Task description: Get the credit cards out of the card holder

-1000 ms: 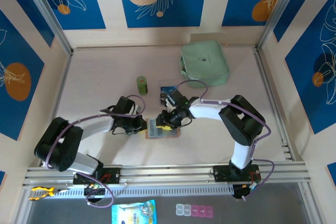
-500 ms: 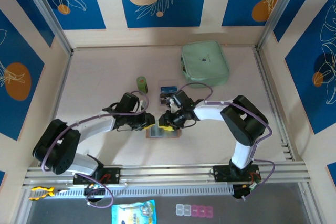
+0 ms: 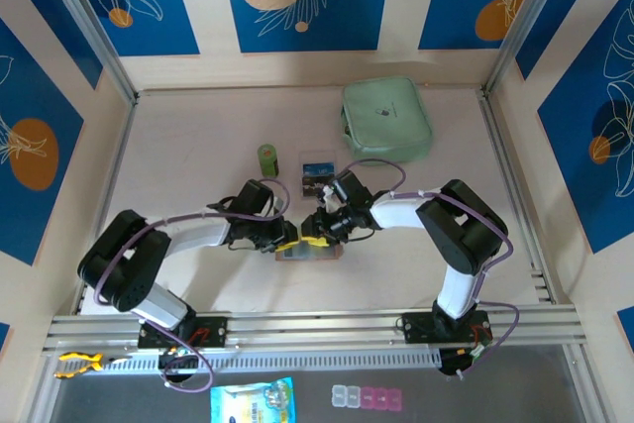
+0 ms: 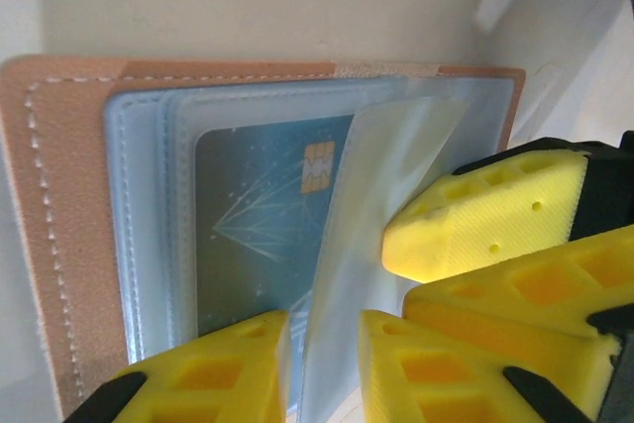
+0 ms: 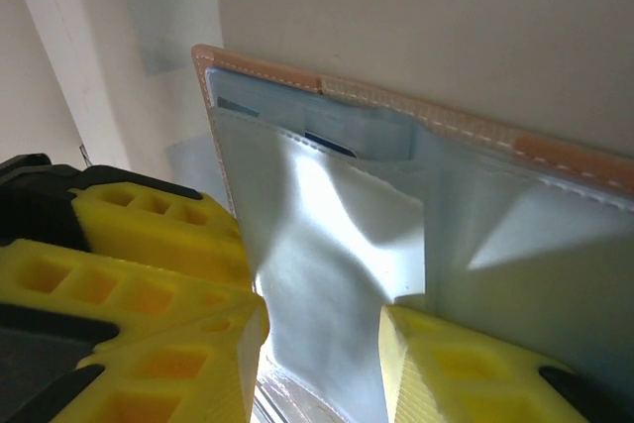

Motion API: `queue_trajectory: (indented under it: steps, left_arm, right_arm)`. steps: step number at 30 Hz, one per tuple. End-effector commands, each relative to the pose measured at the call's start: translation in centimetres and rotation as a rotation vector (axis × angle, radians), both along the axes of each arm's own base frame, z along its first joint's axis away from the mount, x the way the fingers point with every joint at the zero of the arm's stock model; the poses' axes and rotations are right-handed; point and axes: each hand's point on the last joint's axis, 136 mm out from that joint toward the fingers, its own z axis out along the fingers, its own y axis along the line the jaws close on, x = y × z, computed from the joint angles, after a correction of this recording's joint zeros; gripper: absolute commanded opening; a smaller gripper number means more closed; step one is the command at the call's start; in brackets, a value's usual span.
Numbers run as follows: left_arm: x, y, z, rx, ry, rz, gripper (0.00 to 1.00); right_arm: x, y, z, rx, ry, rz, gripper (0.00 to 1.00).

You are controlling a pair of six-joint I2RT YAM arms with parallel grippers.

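The tan-pink card holder (image 3: pixel 309 251) (image 4: pixel 59 205) (image 5: pixel 475 126) lies open on the table between both grippers. A grey-teal credit card (image 4: pixel 263 230) with a gold chip sits inside a clear pocket. A dark card edge (image 5: pixel 332 144) peeks from another pocket. My left gripper (image 3: pixel 289 239) (image 4: pixel 322 369) hovers low over the holder, jaws slightly apart, with a raised clear pocket flap (image 4: pixel 381 175) standing between them. My right gripper (image 3: pixel 316 233) (image 5: pixel 322 354) is open astride a bulging clear pocket (image 5: pixel 337 245), one fingertip (image 5: pixel 416 354) resting on it. Its yellow fingers (image 4: pixel 485 215) crowd next to the left gripper.
A mint-green zip pouch (image 3: pixel 385 119) lies at the back right. A small clear box (image 3: pixel 317 169) and a green cylinder (image 3: pixel 267 159) stand just behind the holder. The metal rail (image 3: pixel 317 329) runs along the near edge.
My left gripper has slid right onto the card holder, beside the right gripper's fingers. The right gripper has shifted only slightly.
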Motion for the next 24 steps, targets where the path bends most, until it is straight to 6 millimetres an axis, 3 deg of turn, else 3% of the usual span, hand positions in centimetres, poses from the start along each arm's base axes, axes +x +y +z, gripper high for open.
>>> queue_trajectory:
  steps: [1, 7, 14, 24]
  left_arm:
    - [1.0, -1.2, 1.3, -0.03, -0.037, -0.005, 0.22]
    - [1.3, -1.6, 2.6, -0.042, -0.059, -0.009, 0.22]
    - [1.4, -3.0, 4.2, -0.061, -0.08, -0.041, 0.28]
    - [1.6, -7.8, 4.1, -0.092, -0.073, -0.118, 0.45]
  right_arm:
    - [-0.5, -0.3, 0.4, 0.017, 0.02, -0.004, 0.38]
    - [0.1, -0.8, 2.9, 0.024, -0.047, -0.026, 0.4]
    - [1.1, -3.0, 5.5, -0.018, -0.138, -0.072, 0.4]
    - [1.6, -6.9, 7.2, -0.08, -0.194, -0.151, 0.41]
